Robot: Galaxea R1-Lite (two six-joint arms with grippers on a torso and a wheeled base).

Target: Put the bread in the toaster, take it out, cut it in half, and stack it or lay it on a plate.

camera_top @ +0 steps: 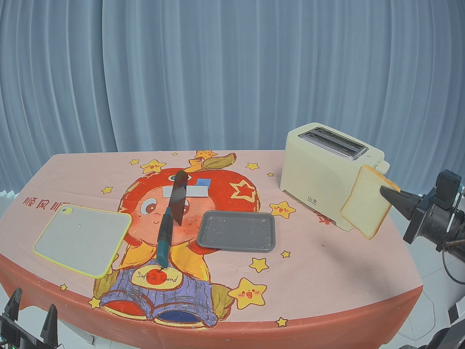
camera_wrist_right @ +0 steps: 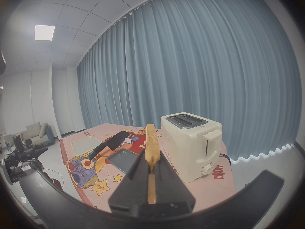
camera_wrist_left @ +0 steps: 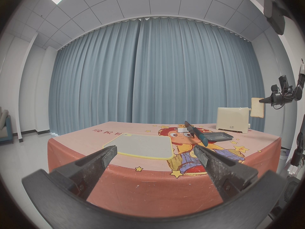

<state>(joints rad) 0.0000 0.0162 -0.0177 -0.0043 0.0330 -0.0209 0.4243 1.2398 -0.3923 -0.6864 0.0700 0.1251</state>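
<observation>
My right gripper [camera_top: 390, 192] is shut on a slice of bread [camera_top: 368, 208], holding it upright in the air over the table's right side, just in front of the cream toaster [camera_top: 325, 170]. In the right wrist view the bread [camera_wrist_right: 152, 147] stands edge-on between the fingers, with the toaster [camera_wrist_right: 190, 145] beyond it, its two slots empty. A grey plate [camera_top: 237, 230] lies mid-table. A knife [camera_top: 170, 215] with a teal handle rests beside it on a stand. A cutting board [camera_top: 82, 238] lies at the left. My left gripper [camera_wrist_left: 155, 153] hangs open, by the table's front left corner.
The table [camera_top: 319, 277] carries a cartoon-printed pink cloth. A small white and blue block [camera_top: 193, 190] sits behind the knife. A blue curtain hangs behind the table. Open tabletop lies between the plate and the toaster.
</observation>
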